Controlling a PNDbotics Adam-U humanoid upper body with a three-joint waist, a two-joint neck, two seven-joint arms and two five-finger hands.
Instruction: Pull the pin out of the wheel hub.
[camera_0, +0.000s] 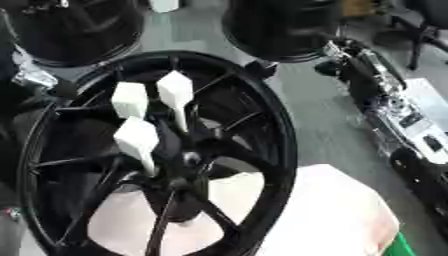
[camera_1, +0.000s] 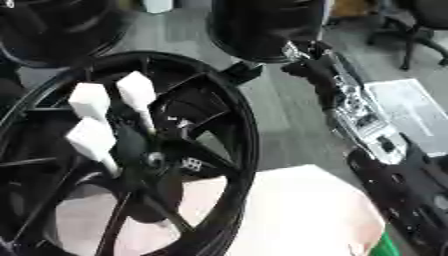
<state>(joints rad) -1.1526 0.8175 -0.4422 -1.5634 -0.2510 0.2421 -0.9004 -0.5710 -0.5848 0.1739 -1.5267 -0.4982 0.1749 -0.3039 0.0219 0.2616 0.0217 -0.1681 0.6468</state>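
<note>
Left eye view shows a big black wheel (camera_0: 157, 155) filling most of the frame, its spokes running in to a hub (camera_0: 188, 160) near the middle. Three white pins stand close together by the hub: one pin (camera_0: 129, 100) upper left, a taller pin (camera_0: 177, 95) just beside it to the right, and a lower pin (camera_0: 138, 142) under them, its thin end reaching down toward the hub. All three sit among the spokes.

The wheel rests on a pale pad (camera_0: 332, 215), which shows through the lower gaps and spreads out to the right. A green edge (camera_0: 401, 246) peeks from the pad's lower right corner.

The right arm (camera_1: 354, 112) comes in from the right side, black with silver parts. Its hand (camera_1: 302, 55) is up by the rim's top right; I cannot tell whether its fingers are curled or straight. It is well apart from the pins.

Behind, two more dark wheels (camera_0: 83, 30) stand on the grey floor (camera_0: 324, 120).
</note>
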